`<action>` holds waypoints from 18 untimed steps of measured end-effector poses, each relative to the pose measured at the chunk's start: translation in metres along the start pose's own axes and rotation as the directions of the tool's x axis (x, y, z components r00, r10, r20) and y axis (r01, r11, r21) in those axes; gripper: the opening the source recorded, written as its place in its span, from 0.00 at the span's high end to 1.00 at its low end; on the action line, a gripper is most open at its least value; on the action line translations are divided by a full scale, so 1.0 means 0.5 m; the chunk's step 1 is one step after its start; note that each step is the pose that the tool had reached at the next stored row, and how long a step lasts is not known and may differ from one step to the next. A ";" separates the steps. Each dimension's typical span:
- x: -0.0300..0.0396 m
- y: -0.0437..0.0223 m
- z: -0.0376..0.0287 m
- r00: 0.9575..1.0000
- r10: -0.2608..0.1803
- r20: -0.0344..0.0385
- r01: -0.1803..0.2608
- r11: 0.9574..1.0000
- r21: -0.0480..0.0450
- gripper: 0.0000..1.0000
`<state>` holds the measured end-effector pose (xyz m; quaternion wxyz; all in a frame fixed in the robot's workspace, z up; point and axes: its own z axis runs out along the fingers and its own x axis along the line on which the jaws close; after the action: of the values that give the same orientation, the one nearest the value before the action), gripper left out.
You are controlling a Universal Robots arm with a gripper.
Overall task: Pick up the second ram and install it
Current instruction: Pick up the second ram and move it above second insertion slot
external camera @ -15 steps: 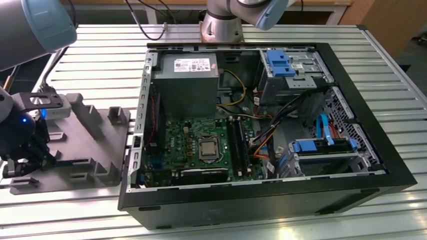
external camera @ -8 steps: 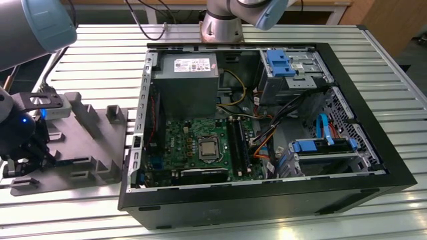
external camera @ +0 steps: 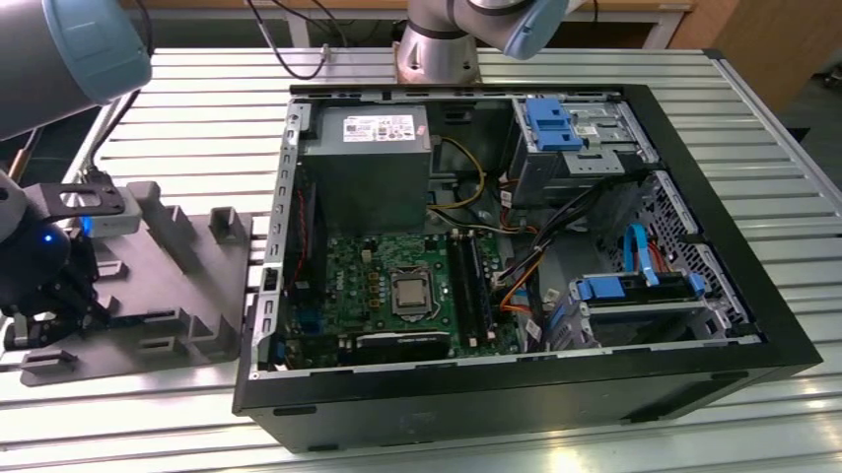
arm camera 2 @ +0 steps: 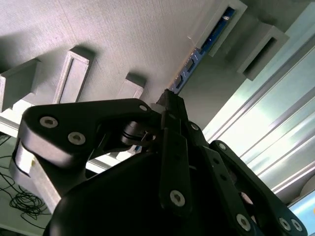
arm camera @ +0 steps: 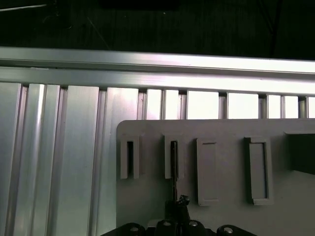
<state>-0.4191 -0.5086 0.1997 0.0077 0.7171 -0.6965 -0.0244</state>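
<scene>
At the exterior view's lower left, the gripper [external camera: 50, 313] hangs low over the grey moulded tray [external camera: 184, 296]. It is well apart from the open computer case [external camera: 526, 399], which lies on its side so that the black memory sockets [external camera: 470, 286] face upward for insertion from above.

In the second wrist view, the gripper [arm camera 2: 170, 101] has its jaws pressed together on the thin second ram [arm camera 2: 197, 61]. The stick runs from there into a slotted post [arm camera 2: 235, 11] of the tray. The posts keep it standing on edge so its flat faces can be pinched.

In the first wrist view, the second ram [arm camera: 173, 164] shows edge-on as a dark line between a tray slot and the gripper [arm camera: 177, 209], with the ribbed aluminium table [arm camera: 59, 157] beyond; I judge it gripped but not yet lifted clear
</scene>
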 end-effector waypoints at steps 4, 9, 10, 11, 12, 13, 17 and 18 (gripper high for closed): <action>0.000 0.000 -0.002 1.000 0.000 0.000 0.000 1.000 0.000 0.88; 0.000 0.001 -0.011 1.000 0.000 0.000 0.000 1.000 0.000 0.88; 0.000 0.001 -0.014 1.000 0.000 0.000 0.000 1.000 0.000 0.88; 0.000 0.001 -0.016 1.000 0.000 0.000 0.000 1.000 0.000 0.88; 0.000 0.001 -0.019 1.000 0.000 0.000 0.000 1.000 0.000 0.88; -0.001 0.001 -0.021 1.000 0.000 0.000 0.000 1.000 0.000 0.88; -0.001 0.001 -0.030 1.000 0.000 0.000 0.000 1.000 0.000 0.88; -0.001 0.002 -0.033 1.000 0.000 0.000 0.000 1.000 0.000 0.88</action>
<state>-0.4191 -0.5086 0.2160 0.0077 0.7170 -0.6966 -0.0244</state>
